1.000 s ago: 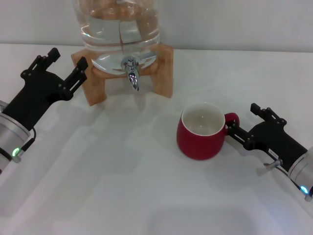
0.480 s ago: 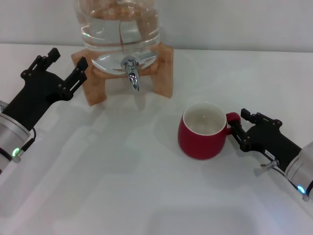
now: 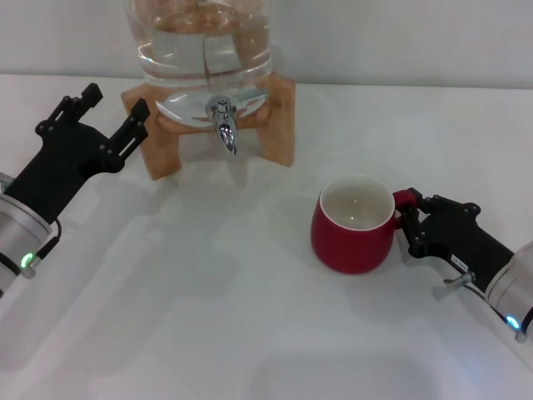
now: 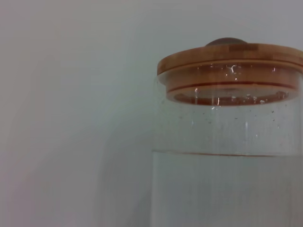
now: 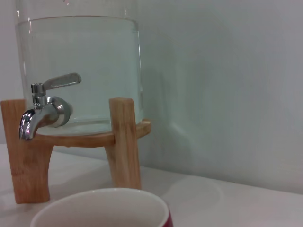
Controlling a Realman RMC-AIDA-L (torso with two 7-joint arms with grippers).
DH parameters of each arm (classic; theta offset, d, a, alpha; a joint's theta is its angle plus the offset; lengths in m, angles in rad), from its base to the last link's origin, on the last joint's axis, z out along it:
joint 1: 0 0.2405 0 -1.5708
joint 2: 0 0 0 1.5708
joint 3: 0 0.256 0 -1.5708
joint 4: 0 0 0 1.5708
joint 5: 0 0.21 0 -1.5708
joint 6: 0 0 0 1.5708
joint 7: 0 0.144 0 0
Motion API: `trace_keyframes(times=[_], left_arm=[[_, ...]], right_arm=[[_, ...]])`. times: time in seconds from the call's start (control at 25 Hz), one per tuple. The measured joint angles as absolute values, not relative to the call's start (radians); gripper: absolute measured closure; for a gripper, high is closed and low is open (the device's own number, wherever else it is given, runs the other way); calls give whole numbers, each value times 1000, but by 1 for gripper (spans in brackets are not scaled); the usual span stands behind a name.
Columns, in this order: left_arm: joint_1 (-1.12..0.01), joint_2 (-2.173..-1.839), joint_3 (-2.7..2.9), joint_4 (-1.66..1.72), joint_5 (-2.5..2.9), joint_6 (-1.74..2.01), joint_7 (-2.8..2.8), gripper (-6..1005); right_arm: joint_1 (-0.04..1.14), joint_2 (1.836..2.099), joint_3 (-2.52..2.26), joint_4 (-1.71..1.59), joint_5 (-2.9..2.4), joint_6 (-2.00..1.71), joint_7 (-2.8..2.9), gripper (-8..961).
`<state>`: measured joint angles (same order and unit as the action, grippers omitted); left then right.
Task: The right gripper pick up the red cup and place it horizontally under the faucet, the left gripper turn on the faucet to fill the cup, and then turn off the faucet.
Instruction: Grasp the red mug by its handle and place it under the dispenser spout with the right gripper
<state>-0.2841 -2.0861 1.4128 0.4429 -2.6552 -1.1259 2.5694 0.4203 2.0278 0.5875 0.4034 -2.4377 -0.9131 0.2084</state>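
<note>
Our red cup (image 3: 353, 223) slides right as the right gripper (image 3: 410, 225) clamps its handle, ready to lift. Left gripper (image 3: 104, 108) waits open beside the faucet (image 3: 224, 123)

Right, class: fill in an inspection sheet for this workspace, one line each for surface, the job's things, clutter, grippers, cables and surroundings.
Surface: white table, dry.
Job's things: squat glossy red cup upright and empty, right of the chrome faucet, not under it; faucet spout points down, nothing flowing; clear glass water jar part full, bamboo lid on, on its wooden stand.
Clutter: nothing seen.
Grippers: right gripper, black claw, shut on the cup's handle; left gripper, black claw, open, beside the stand, touching nothing.
Cables: a short black one on each arm, by the gripper.
Surroundings: plain pale wall.
</note>
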Motion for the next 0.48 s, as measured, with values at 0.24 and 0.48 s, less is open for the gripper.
trace_keyframes(times=[0.24, 0.48], left_arm=[[-287, -2085, 1413, 437, -2655, -1126, 2569, 242], [-288, -2085, 1413, 436, -2655, -1126, 2569, 242]], right_arm=[[424, 2028, 586, 404, -2441, -916, 204, 826], [427, 2027, 582, 417, -2441, -916, 203, 826]])
